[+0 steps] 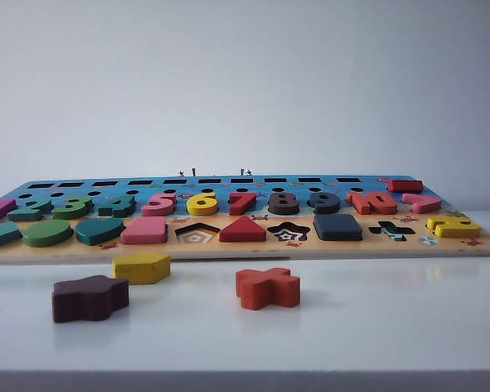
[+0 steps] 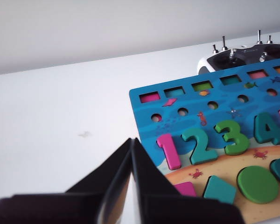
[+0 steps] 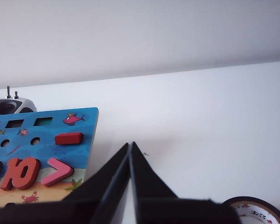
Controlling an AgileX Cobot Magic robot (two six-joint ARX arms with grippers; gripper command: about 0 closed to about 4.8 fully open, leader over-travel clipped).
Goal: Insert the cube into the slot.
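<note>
1. Exterior view: the cube (image 1: 337, 226), a flat dark navy square block with rounded corners, lies flat in the shape row of the puzzle board (image 1: 245, 249), seated in the slot, which it covers completely. Its faces run parallel to the board edges; being square, it has no clear long axis.
2. It sits between the star recess (image 1: 288, 232) and the cross recess (image 1: 391, 230).
3. The surface is a white table (image 1: 392, 327) in front of a plain pale wall (image 1: 245, 82).
4. Three loose blocks lie on the table in front of the board: one yellow pentagon block (image 1: 141, 267), one dark brown wavy block (image 1: 90, 297) and one orange cross block (image 1: 268, 287).
5. Three empty recesses show in the shape row: pentagon (image 1: 197, 233), star, cross. No gripper appears in this view.
6. Left wrist view: the left gripper (image 2: 131, 142) hangs above the white table just beside the board's corner, jaws pressed together, nothing between them.
7. Here one pink 1 (image 2: 168, 150), teal 2 (image 2: 199, 145), green 3 (image 2: 232, 136) and teal 4 (image 2: 269, 128) are visible; one radio controller (image 2: 245, 57) sits behind the board. The cube is out of frame.
8. Right wrist view: the right gripper (image 3: 130, 147) hangs over the table beside the board's other end, jaws closed tight, empty.
9. One orange 10 (image 3: 19, 173), one pink greater-than sign (image 3: 57, 171), one red bar (image 3: 68, 138), one tape roll (image 3: 254, 212) near the gripper. The cube is not visible.
</note>
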